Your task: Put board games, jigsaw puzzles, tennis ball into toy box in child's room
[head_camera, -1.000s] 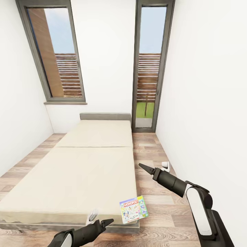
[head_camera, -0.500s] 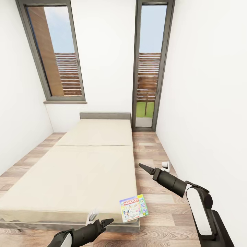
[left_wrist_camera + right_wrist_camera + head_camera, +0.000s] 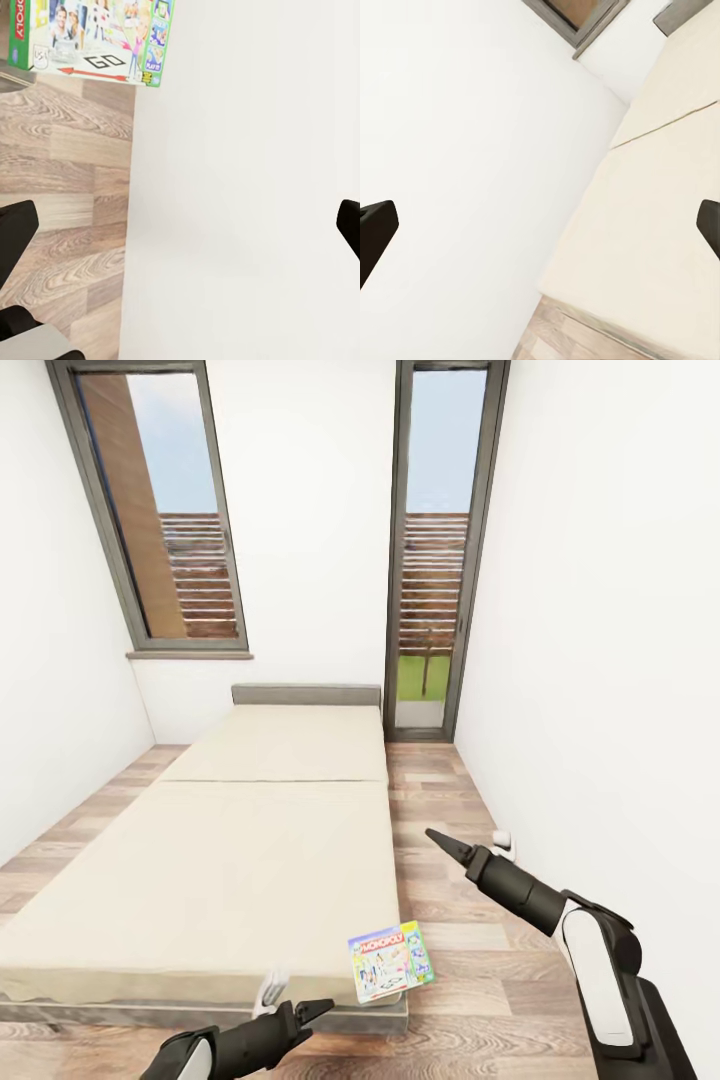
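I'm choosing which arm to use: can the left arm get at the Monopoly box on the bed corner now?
Probably yes: the left gripper hovers just beside the Monopoly box, which overhangs the bed corner, nothing between them.

The Monopoly box (image 3: 90, 37) is cut off by the left wrist view's edge; the small white piece at the right arm's wrist is partly hidden.

The right arm (image 3: 600, 960) has a white, rounded upper shell with black edging, then a black, smooth, tapering forearm. Its gripper (image 3: 445, 844) is black and comes to a slim point. The left arm (image 3: 215, 1050) has the same white shell and black forearm, and its gripper (image 3: 305, 1010) is black with thin pointed fingers.
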Controlling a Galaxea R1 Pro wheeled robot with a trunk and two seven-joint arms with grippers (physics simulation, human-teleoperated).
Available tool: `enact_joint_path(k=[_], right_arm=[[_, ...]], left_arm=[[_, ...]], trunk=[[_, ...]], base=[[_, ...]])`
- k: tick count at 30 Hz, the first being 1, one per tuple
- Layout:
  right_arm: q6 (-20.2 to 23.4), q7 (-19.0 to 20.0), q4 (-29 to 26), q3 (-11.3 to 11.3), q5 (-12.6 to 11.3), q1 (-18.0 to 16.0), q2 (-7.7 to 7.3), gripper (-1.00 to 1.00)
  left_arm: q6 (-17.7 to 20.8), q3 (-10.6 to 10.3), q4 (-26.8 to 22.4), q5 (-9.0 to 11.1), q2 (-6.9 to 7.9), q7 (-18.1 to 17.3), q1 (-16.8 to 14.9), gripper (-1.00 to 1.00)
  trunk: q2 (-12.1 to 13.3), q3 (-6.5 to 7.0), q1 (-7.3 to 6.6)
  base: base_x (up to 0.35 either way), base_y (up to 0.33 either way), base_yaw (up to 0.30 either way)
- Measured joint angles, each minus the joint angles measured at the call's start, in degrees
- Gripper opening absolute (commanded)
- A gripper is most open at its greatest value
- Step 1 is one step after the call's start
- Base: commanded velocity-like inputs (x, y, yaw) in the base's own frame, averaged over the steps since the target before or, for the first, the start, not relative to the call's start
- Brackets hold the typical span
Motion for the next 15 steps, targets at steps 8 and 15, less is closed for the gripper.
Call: enact_joint_path(k=[8,15], right_arm=[[-0.3,0.7,2.5,-1.6,0.0,0.0,0.76,1.0],[-0.3,0.6,5.0,-4.4,-2.3,0.1,1.51,1.0]], left_arm=[[1.2,0.0,-0.2,0.1,-0.1,0.1,-0.1,1.0],[2.0,0.0,-0.3,0.2,-0.04,0.1,-0.1,1.0]], trunk=[[-3.2,-1.44,1.76],[-6.0,-2.69,3.3]], base=[[0.0,0.0,0.0],[0.0,0.0,0.0]])
